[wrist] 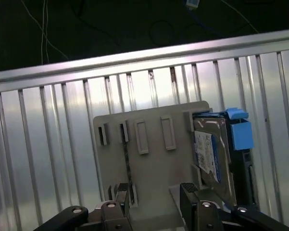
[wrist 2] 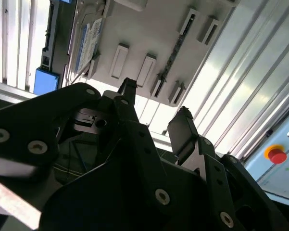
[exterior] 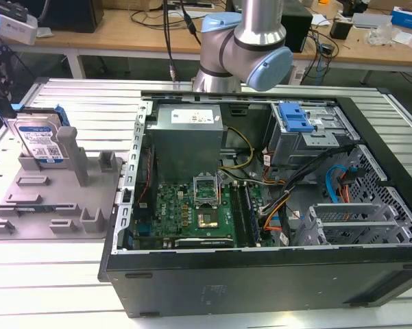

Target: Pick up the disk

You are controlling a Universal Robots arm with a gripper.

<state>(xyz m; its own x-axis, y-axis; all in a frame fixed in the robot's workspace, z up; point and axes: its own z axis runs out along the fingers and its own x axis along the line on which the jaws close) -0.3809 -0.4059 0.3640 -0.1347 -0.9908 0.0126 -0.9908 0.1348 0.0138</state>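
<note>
My gripper (wrist: 156,191) is open and empty, with the disk (wrist: 212,156) well ahead of it, propped on edge in the grey holder (wrist: 154,168) for easy grabbing.

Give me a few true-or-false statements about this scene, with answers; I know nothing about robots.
1. The disk stands propped in the grey holder. True.
2. The gripper is clamped on the disk. False: it is open and empty, apart from the disk.
3. The computer case is open, with its circuit board showing. True.
4. The disk lies inside the computer case. False: it is outside, to the exterior view's left of the case.
</note>
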